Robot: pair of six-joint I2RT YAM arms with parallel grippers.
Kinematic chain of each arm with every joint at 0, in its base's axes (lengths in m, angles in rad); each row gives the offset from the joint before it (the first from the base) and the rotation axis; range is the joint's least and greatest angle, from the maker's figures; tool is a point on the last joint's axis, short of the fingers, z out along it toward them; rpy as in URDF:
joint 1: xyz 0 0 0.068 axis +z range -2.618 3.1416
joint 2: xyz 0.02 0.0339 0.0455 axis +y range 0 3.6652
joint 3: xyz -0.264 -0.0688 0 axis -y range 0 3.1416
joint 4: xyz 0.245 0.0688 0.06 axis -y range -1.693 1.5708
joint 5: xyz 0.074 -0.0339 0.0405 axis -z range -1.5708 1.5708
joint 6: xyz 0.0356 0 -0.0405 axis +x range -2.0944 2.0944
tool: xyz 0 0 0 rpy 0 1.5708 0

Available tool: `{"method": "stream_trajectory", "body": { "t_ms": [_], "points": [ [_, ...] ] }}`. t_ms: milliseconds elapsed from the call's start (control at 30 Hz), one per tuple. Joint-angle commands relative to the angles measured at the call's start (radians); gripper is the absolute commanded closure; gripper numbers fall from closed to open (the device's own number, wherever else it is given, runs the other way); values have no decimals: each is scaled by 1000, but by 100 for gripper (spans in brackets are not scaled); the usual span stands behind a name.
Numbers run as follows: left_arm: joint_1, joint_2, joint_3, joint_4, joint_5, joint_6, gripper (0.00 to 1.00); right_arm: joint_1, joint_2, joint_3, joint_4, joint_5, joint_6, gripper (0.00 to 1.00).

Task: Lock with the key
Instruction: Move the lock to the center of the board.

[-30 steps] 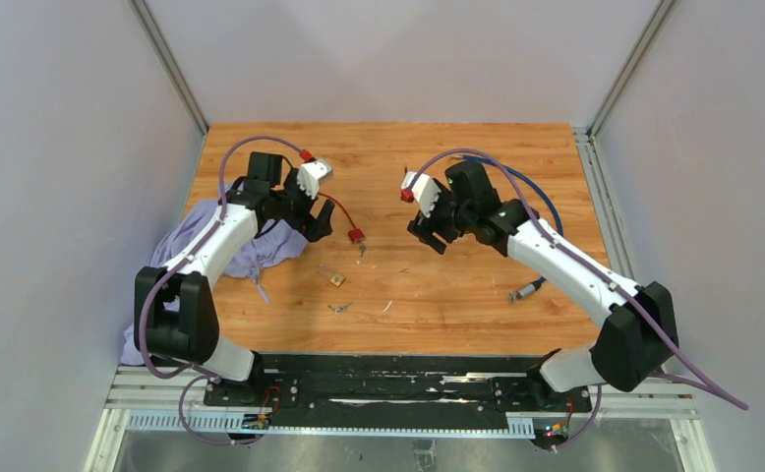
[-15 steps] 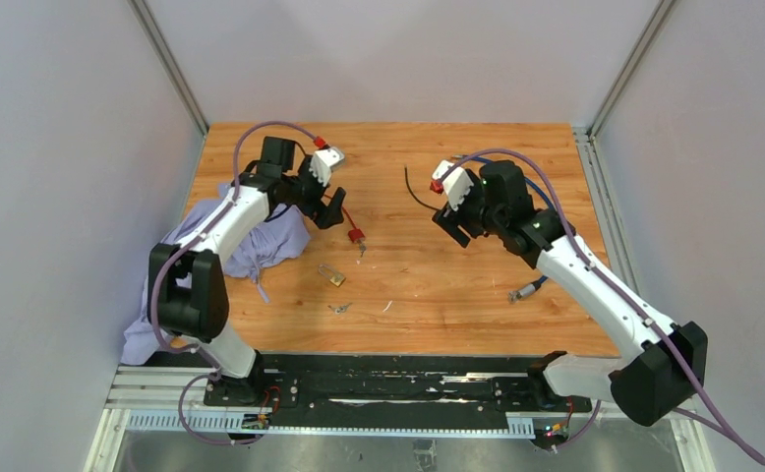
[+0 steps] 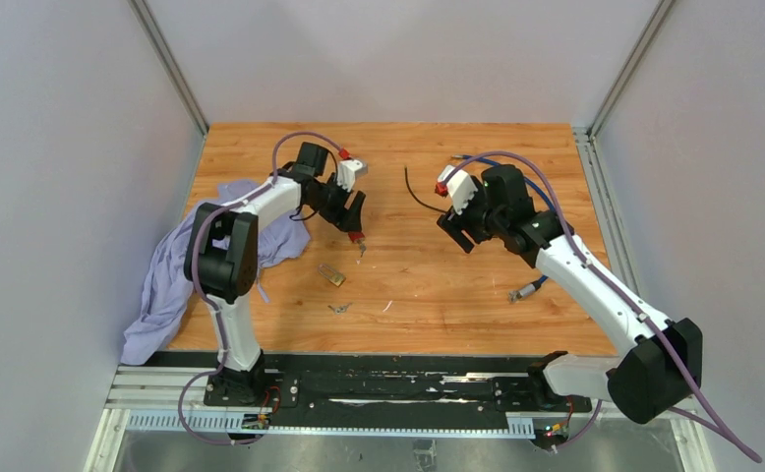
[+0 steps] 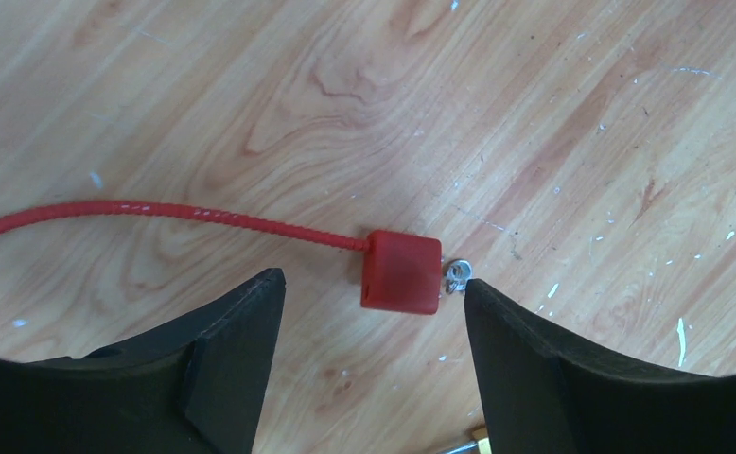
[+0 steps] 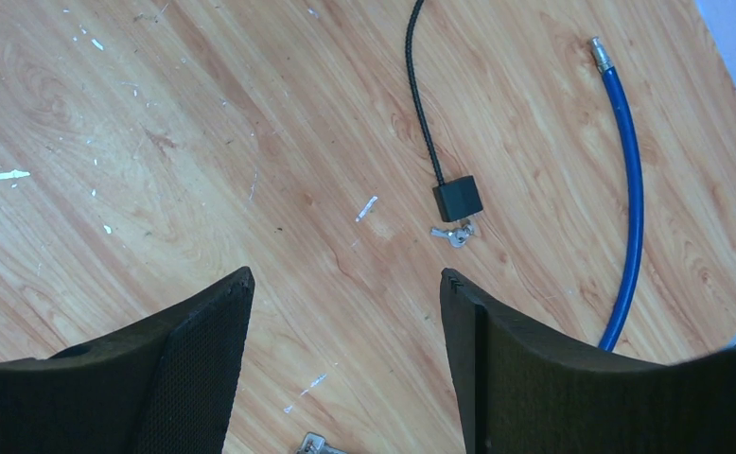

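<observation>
A red cable lock [image 4: 401,271] lies on the wooden table [image 3: 398,285] with a small silver key [image 4: 457,275] at its right side and its red cable [image 4: 156,210] running off left. My left gripper [image 4: 374,280] hangs open just above it, one finger on each side, touching nothing. From above, the left gripper [image 3: 352,209] sits right behind the red lock [image 3: 356,235]. My right gripper [image 5: 345,274] is open and empty over bare wood, short of a black cable lock [image 5: 457,199] with its own key [image 5: 454,235]. From above, the right gripper [image 3: 457,229] is right of centre.
A small brass padlock [image 3: 333,276] and loose keys [image 3: 339,308] lie near the table's middle front. A blue cable [image 5: 626,189] curves on the right, its silver end [image 3: 526,290] toward the front. A purple cloth [image 3: 187,261] is heaped at the left edge.
My left arm has shifted a little rightward and come down over the red lock. My right arm drew back to the right about half a second ago and has hardly moved since.
</observation>
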Motion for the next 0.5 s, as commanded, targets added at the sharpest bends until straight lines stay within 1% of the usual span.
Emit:
{"method": "stream_trajectory", "body": {
  "t_ms": [0, 200, 467],
  "points": [
    [-26, 35, 26, -4, 14, -62, 28, -25, 4, -16, -7, -28, 20, 29],
    [-52, 45, -14, -12, 20, -78, 31, -34, 5, -19, -4, -33, 17, 29],
    [-115, 42, -51, -38, 101, -96, 35, -36, 18, -19, -3, -32, 15, 29]
  ]
}}
